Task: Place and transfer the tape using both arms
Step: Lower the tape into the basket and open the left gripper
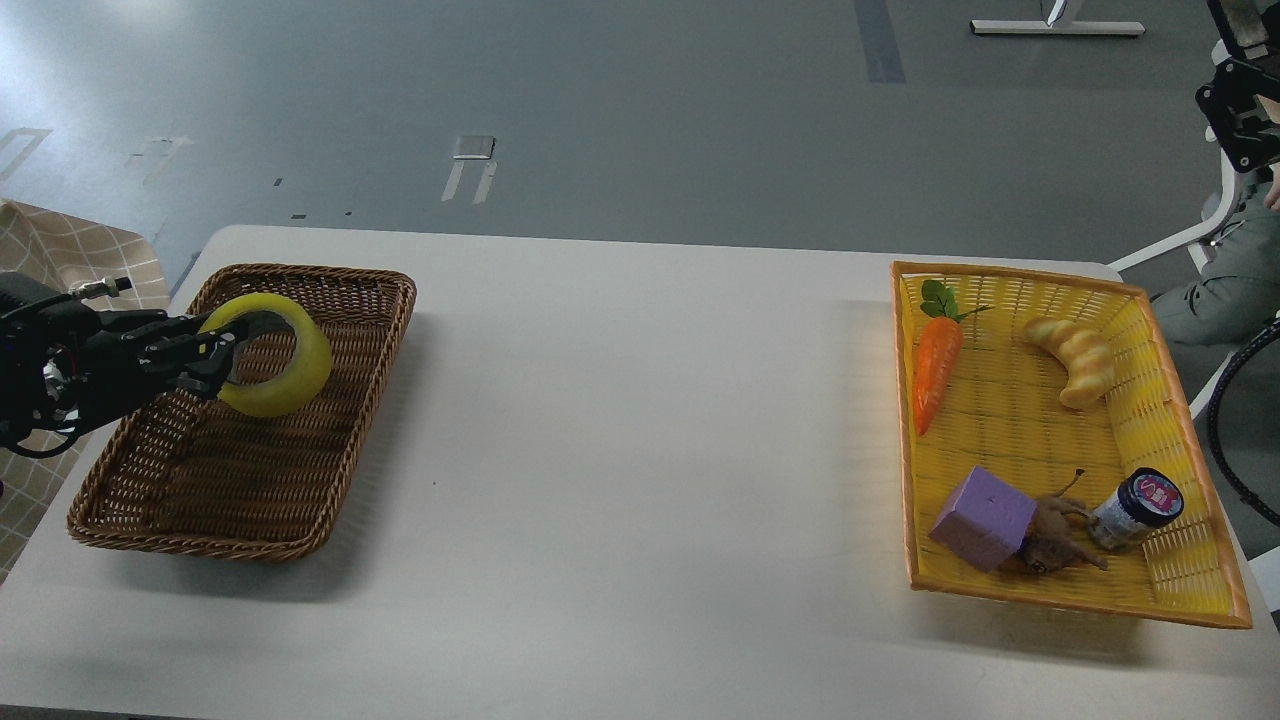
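White bench, head view. Nearest on the far right, well apart from the left hand: yellow basket holding a purple block, a brown lumpy item touching it, and a small jar standing lid up. Jar lid has a red-pink label; print too small to read. Deeper in that basket: a carrot and a bread roll.

Left hand comes in from the left edge over the brown wicker basket. Its fingers pinch the tape: one finger through the ring, one outside. Tape is tilted, above the basket floor. No lettering legible on the hand.

Right hand not in view.
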{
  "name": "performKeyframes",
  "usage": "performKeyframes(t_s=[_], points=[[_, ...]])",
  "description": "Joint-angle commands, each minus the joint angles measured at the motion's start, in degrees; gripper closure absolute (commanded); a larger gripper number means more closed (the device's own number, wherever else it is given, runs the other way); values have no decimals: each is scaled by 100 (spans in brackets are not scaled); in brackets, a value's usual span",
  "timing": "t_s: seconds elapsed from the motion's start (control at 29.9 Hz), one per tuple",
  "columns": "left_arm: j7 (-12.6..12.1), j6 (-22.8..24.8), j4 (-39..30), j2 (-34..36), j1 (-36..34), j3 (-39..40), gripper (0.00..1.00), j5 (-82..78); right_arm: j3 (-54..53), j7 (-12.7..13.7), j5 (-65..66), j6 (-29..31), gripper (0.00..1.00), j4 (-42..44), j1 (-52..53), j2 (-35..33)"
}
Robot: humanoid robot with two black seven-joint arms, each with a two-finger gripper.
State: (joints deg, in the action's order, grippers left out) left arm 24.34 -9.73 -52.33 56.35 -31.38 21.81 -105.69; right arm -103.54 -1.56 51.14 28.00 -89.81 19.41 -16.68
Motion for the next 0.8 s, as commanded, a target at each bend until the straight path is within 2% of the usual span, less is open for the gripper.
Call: performKeyframes(t_s=[0.0,0.27,0.6,0.74,0.77], points=[[79,-99,82,-98,53,-1,92,31,9,-344,1,0,1,34,-7,68],[176,-116,416,-274,45,-1,92,39,79,-723,1,0,1,43,-16,244],[325,-116,794,-423,45,-1,92,31,167,-740,10,0,1,8,2,384],[366,-116,882,-459,45,-10,86,31,176,-740,19,0,1,34,2,376],[366,-116,943,-476,45,-10,80,39,176,-740,10,0,1,34,2,367]])
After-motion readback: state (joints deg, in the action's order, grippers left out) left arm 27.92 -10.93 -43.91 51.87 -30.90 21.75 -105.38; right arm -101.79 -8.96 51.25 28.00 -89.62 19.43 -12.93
